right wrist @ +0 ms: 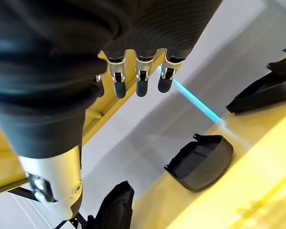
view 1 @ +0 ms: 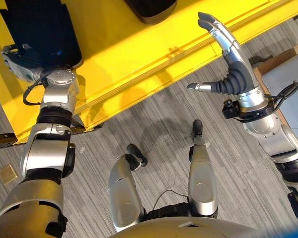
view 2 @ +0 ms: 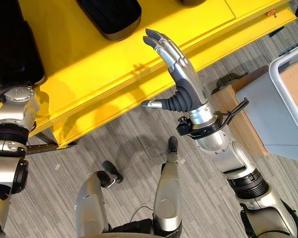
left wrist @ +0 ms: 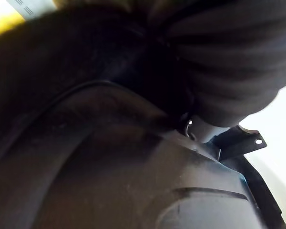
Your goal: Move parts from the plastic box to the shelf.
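**Operator:** Report hand states, nearest first.

**Technician:** The right hand (view 2: 181, 84) is raised over the front edge of the yellow shelf (view 1: 139, 54), fingers straight, thumb out to the side, holding nothing. The left hand (view 1: 22, 62) sits at the shelf's left end against a large black part (view 1: 44, 27). Its fingers are closed on that part, gripping it.

**Operator:** Locate the task items.

**Technician:** The grey plastic box (view 2: 283, 104) stands on a brown support at the robot's right, well apart from the shelf; its contents cannot be made out. On the shelf, farther back, a second black part (view 2: 111, 17) lies flat. The right wrist view shows a shallow, shell-shaped dark part (right wrist: 200, 162) resting on the yellow board.

**Operator:** Handling characteristics?

**Technician:** Judged from appearance: moulded plastic covers, rigid, thin-walled and probably light. The smooth curved faces are likely slippery against fingertips. Recommended hold is across a rim or edge, thumb opposing fingers, rather than on the domed face. The large part probably needs support close to its middle to prevent tipping when released.
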